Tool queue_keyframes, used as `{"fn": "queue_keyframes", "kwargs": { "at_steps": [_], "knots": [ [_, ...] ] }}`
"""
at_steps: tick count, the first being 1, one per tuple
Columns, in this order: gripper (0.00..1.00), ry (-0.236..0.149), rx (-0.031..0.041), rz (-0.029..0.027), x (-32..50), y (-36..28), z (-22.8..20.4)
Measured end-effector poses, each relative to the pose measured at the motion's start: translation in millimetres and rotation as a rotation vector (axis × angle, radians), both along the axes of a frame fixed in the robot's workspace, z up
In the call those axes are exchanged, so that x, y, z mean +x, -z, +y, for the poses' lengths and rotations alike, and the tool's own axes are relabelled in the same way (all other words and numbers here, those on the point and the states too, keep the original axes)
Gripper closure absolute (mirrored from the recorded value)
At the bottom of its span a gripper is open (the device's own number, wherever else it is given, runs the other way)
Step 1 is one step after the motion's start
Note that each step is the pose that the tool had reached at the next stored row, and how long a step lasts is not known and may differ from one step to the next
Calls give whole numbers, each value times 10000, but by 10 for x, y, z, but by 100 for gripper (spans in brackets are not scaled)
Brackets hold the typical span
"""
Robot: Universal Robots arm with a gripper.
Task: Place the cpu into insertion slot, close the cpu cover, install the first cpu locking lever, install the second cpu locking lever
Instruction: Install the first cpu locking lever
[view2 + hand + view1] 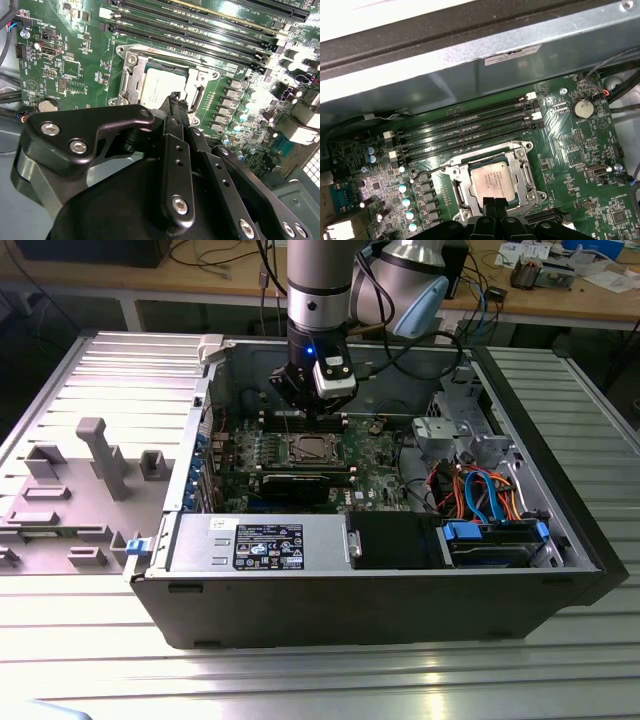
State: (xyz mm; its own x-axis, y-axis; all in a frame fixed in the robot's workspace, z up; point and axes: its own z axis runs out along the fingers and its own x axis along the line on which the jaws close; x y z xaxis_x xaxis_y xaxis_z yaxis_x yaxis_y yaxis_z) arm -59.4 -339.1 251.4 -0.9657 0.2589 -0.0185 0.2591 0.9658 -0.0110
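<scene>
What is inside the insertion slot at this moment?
The cpu lies flat inside the insertion slot, silvery top up. Whatever lies beneath the chip is covered, and the fingers hide one edge of the slot.

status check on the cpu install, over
Pincer shut, tips at the cpu's edge. Cpu seated, cpu cover lying flat around it. Memory slots alongside, not blocking.

Silvery cpu [492, 181]; green motherboard [580, 150]; black end effector [174, 97]; black memory slots [465, 131]; blue, orange cables [487, 492].
</scene>
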Motion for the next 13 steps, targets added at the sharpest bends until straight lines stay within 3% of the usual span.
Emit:
{"fn": "queue_keyframes", "kwargs": {
  "at_steps": [13],
  "knots": [
    [89, -113, 0, 0, 0, 0, 0]
  ]
}}
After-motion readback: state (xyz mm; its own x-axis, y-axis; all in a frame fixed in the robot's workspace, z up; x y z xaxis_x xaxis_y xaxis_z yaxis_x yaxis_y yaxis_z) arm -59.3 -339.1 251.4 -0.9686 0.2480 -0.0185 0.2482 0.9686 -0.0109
